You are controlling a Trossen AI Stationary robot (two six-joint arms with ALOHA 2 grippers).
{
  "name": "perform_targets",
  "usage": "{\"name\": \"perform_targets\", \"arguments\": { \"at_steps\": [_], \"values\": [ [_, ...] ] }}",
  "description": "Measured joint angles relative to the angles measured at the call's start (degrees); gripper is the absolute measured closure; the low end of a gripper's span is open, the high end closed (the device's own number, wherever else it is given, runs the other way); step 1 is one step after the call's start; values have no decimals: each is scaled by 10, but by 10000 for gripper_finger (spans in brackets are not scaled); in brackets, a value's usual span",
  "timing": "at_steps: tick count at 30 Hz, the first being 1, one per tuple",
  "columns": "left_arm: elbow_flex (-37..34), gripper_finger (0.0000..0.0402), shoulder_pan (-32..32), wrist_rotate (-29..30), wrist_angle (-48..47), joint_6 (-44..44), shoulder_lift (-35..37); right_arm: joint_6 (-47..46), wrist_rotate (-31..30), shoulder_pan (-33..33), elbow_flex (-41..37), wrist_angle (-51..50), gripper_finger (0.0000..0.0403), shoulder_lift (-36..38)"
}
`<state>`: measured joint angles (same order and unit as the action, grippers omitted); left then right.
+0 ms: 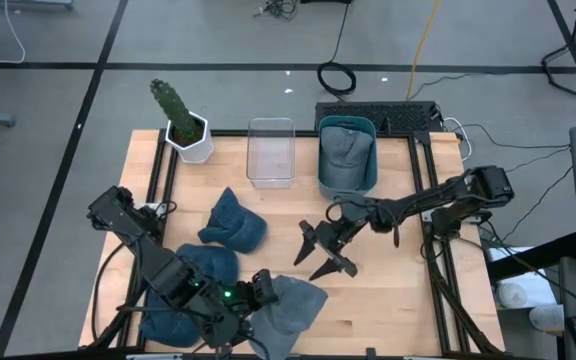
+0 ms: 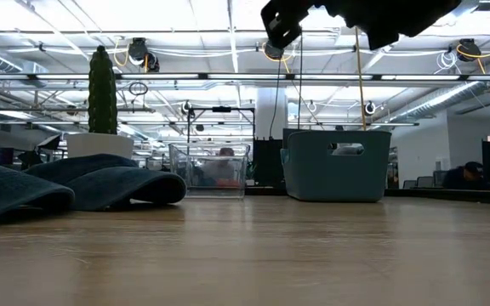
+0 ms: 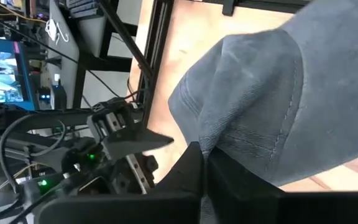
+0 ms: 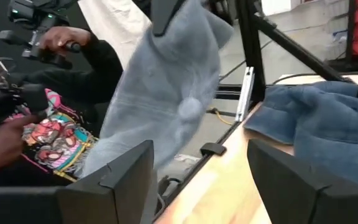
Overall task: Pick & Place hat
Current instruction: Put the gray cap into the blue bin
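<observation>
A grey hat (image 1: 293, 305) hangs from my left gripper (image 1: 261, 287), which is shut on it near the table's near edge. The right wrist view shows this hat (image 4: 166, 81) drooping below the left fingers. My right gripper (image 1: 318, 255) stands open at mid-table, pointing level toward the grey hat with nothing between its fingers (image 4: 114, 183). Blue hats lie on the table's left part: one (image 1: 233, 222) farther back, another (image 1: 200, 265) beside my left arm. A teal bin (image 1: 348, 160) at the far edge holds another grey hat (image 1: 346, 148). My left gripper pinches a bunched fold of the grey hat's cloth (image 3: 215, 144) between its two shut fingers. The fingers slant down from the table's left. The hat hangs slack below them; its lower end is hidden behind my right gripper's finger in the right wrist view.
A clear plastic box (image 1: 271, 150) stands left of the teal bin. A cactus in a white pot (image 1: 186, 128) stands at the far left corner. A person (image 4: 36, 93) sits beyond the table's near edge. Bare wood (image 1: 388, 290) lies at the near right.
</observation>
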<state>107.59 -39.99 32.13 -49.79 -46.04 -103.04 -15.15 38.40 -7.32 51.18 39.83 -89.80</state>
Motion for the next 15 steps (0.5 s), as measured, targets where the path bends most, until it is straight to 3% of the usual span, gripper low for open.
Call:
{"name": "perform_targets", "arguments": {
  "at_steps": [5,15],
  "values": [
    [0,394,7,9,-1,0,0,-7,-22,-12,0,11,160,-9],
    [0,392,37,-7,1,-10,0,-7,-11,-36,36,-1,161,-41]
  ]
}}
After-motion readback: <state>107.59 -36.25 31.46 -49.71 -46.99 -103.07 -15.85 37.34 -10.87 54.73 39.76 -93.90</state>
